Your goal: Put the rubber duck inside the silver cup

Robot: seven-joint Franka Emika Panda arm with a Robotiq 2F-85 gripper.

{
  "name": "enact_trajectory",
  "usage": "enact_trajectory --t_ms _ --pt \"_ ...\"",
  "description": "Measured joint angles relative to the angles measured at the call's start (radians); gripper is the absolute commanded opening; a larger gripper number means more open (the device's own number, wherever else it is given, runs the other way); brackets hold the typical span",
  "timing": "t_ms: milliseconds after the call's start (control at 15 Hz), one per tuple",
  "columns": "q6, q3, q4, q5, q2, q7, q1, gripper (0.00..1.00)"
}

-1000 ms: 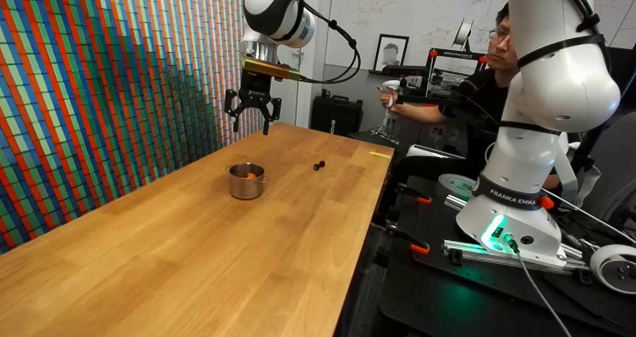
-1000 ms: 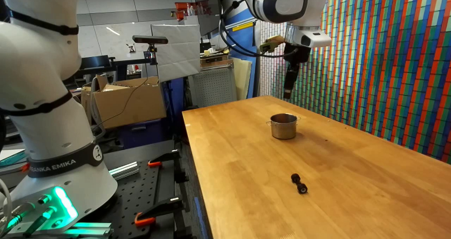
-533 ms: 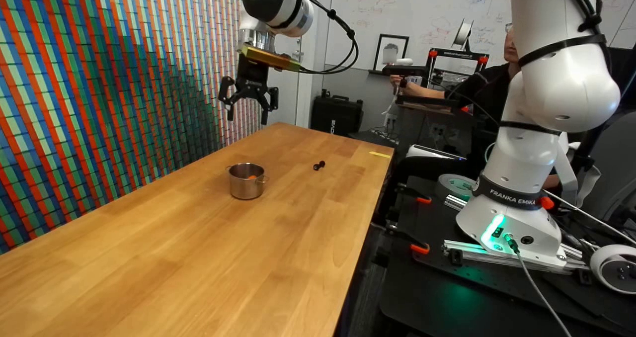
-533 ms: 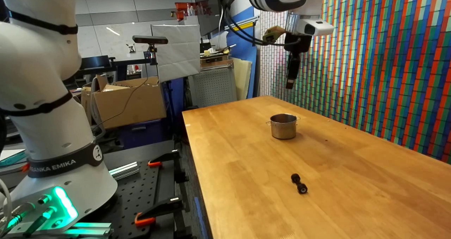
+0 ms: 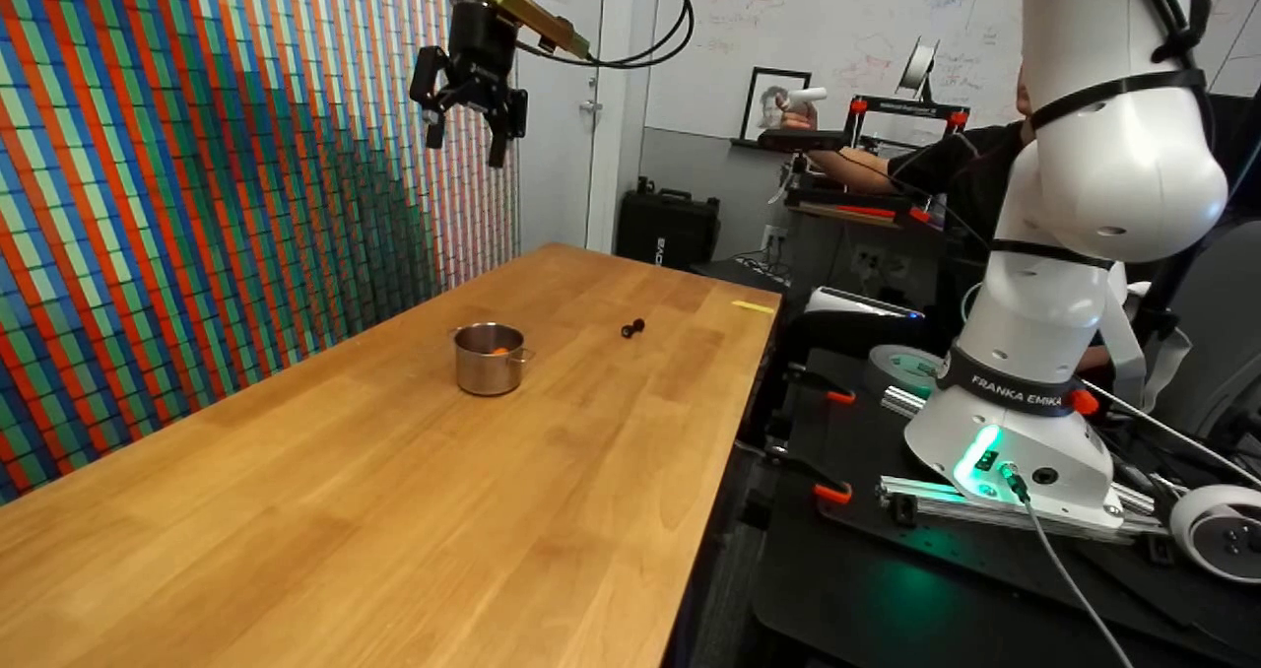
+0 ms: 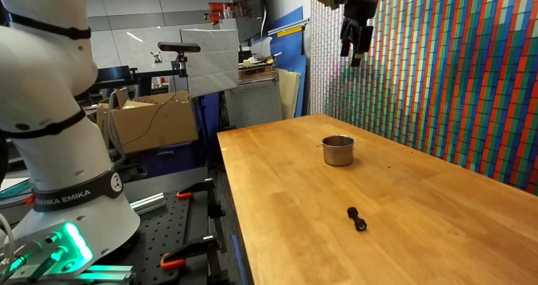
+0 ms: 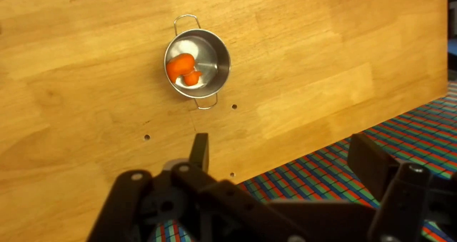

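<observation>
The silver cup [image 5: 481, 372] is a short, shiny metal pot with two wire handles. It stands upright on the wooden table, and it also shows in an exterior view [image 6: 338, 155] and in the wrist view [image 7: 224, 64]. The orange rubber duck [image 7: 181, 64] lies inside the cup, against one side of its wall. A bit of the duck [image 5: 500, 351] shows over the rim in an exterior view; in an exterior view the cup's wall hides it. My gripper [image 5: 465, 154] is open and empty, high above the table and the cup. Its fingers are wide apart in the wrist view [image 7: 278, 136].
A small black dumbbell-shaped object [image 6: 357, 218] lies on the table [image 5: 394, 510], apart from the cup. A wall of coloured tiles [image 5: 197, 205] runs along one long table edge, close to the gripper. A yellow strip [image 5: 754, 306] is near a table corner.
My gripper has risen well above the table and turned slightly, staying open. The orange duck has settled a little lower in the cup. The cup has not moved.
</observation>
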Motion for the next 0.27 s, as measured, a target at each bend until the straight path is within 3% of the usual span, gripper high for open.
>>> enact_trajectory --t_ms 267 --pt "-0.105 0.000 0.076 0.000 0.000 -0.059 -0.007 1.00"
